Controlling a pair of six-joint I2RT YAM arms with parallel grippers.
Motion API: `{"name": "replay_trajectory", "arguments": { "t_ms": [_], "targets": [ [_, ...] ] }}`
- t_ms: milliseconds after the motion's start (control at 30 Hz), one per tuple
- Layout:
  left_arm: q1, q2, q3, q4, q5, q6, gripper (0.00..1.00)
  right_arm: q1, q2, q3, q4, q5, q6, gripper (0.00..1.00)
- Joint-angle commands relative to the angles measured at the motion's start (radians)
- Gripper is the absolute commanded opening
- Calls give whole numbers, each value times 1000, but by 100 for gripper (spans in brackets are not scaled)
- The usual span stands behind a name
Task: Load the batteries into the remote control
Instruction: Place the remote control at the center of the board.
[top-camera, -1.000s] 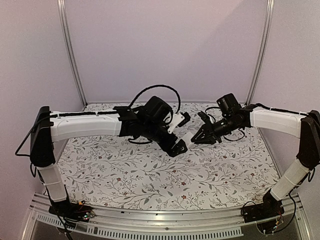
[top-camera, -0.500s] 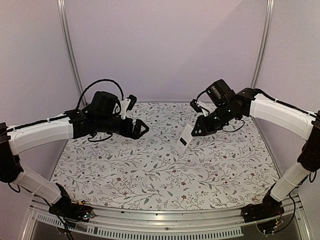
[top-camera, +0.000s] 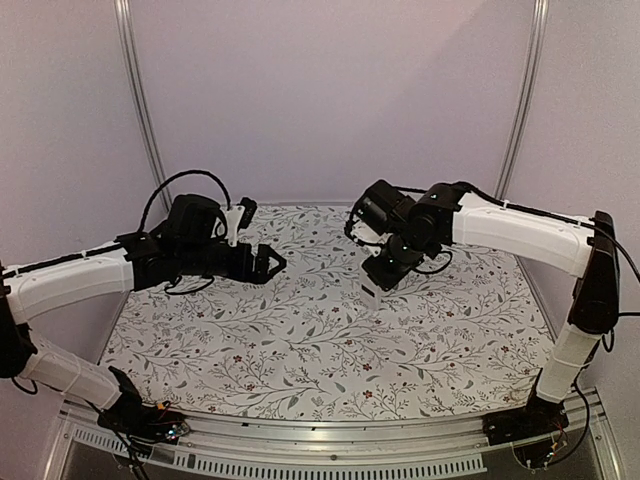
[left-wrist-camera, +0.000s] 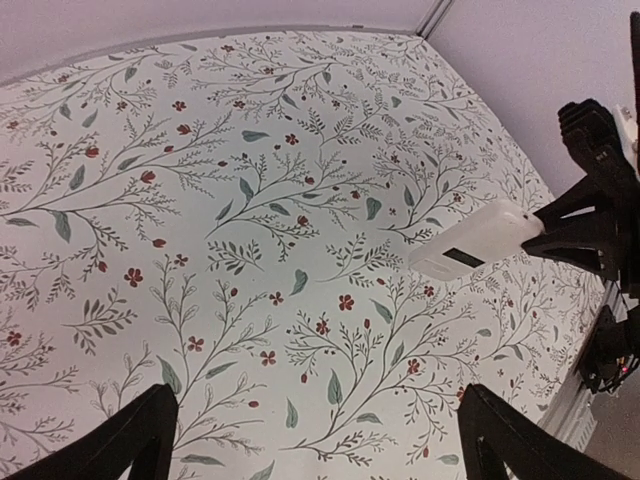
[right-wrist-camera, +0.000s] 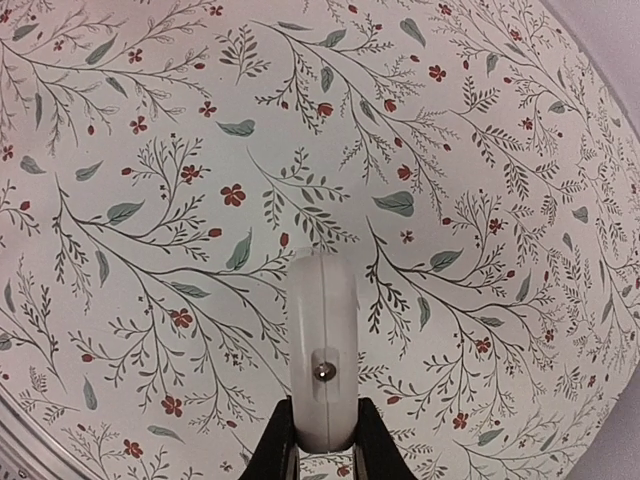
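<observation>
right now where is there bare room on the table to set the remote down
The widest bare stretch of the table is the front strip along its near edge. A smaller gap lies between the left fingers and the remote. It is crowded at the back right, where the right fingers hold the remote.

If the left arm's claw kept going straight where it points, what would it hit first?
Most likely the flowered table cover. The left gripper aims down at it, and the remote control hangs off to the side, though depth is hard to judge.
</observation>
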Motion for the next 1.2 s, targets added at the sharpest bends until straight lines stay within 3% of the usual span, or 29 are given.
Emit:
{"name": "replay_trajectory", "arguments": {
  "t_ms": [0, 533, 833, 1167],
  "targets": [
    [17, -13, -21, 31, 3, -7, 100, 49, 54, 43, -16, 149, -39, 0],
    [23, -17, -43, 52, 4, -4, 99, 252, 224, -94, 130, 404, -110, 0],
    [25, -19, -60, 52, -2, -4, 99, 297, 301, -158, 174, 364, -80, 2],
    [25, -19, -72, 59, -14, -1, 99, 340, 374, -172, 200, 392, -79, 16]
  ]
}}
